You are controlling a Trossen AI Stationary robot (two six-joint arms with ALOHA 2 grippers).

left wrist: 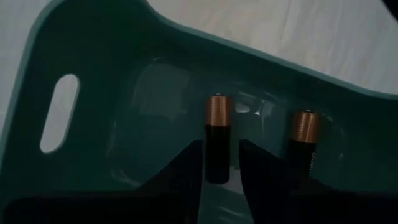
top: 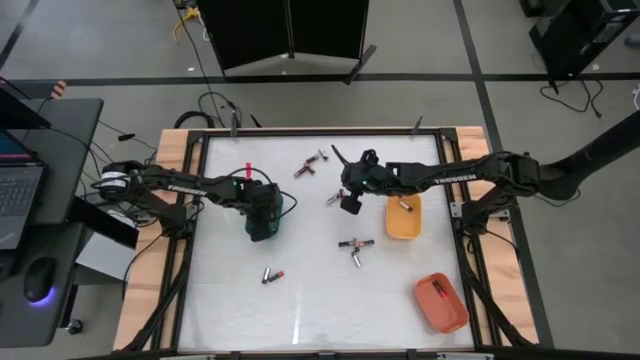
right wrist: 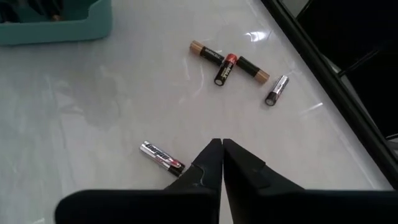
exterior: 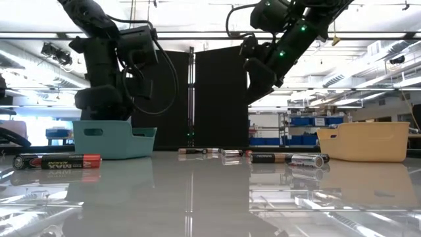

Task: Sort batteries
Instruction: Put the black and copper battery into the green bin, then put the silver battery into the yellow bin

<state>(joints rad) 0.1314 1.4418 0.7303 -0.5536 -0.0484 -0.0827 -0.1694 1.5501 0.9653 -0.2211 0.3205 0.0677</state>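
My left gripper (top: 263, 218) reaches down into the green tray (top: 287, 208), open. In the left wrist view its fingers stand on either side of a black battery with a copper end (left wrist: 217, 140) that lies on the tray floor; a second such battery (left wrist: 305, 143) lies beside it. My right gripper (top: 350, 203) hangs shut and empty above the table's middle (right wrist: 222, 148). A silvery battery with a red end (right wrist: 161, 155) lies on the table just beside it. More batteries (top: 310, 165) (top: 355, 247) (top: 272, 274) lie scattered on the table. My left gripper has one finger (left wrist: 186, 171) on each side of the battery's lower half (left wrist: 217, 168), coming from above into the tray. The battery lies on the tray floor. I cannot tell whether the fingers touch it.
A yellow tray (top: 405, 228) with one battery in it stands right of my right gripper. An orange-red tray (top: 442, 303) sits near the table's near right corner. A cluster of batteries (right wrist: 227, 65) lies beyond the right gripper. Raised rails edge the table.
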